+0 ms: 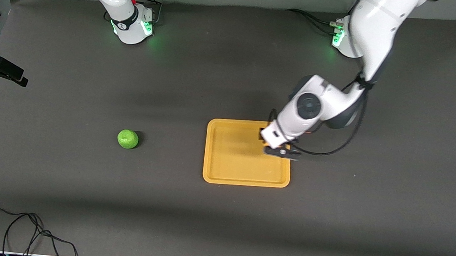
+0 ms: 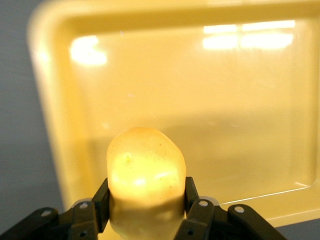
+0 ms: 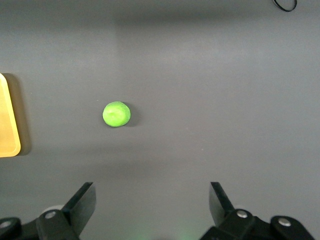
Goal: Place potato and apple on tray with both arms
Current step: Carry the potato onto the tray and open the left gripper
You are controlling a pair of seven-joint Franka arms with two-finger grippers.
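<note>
Holding: the left end effector (image 2: 145,205) pinches the potato (image 2: 145,182), its two fingers (image 2: 102,202) pressed against the potato's sides.
Left end effector place: over the tray (image 1: 224,173), at the corner toward the left arm's end of the surface and farther from the front camera; in the front view the wrist (image 1: 282,139) covers the fingers and the potato.
Potato: yellow-orange and lumpy, up in the air above the tray's floor, seen only in the left wrist view.
Tray: orange-yellow, rectangular with rounded corners and a low rim, lying flat on the dark grey surface (image 1: 203,225); nothing rests on its visible floor.
Apple: bright green and round (image 1: 128,139), sitting alone on the surface, well apart from the tray toward the right arm's end.
Right end effector: its fingers (image 3: 82,202) are spread wide with nothing between them, up high over the surface, looking down on the apple (image 3: 116,114) and one edge of the tray (image 3: 7,120).
Right arm: waits near its base (image 1: 131,26).
Other: a black cable (image 1: 17,225) lies loose at the surface's edge nearest the front camera.
</note>
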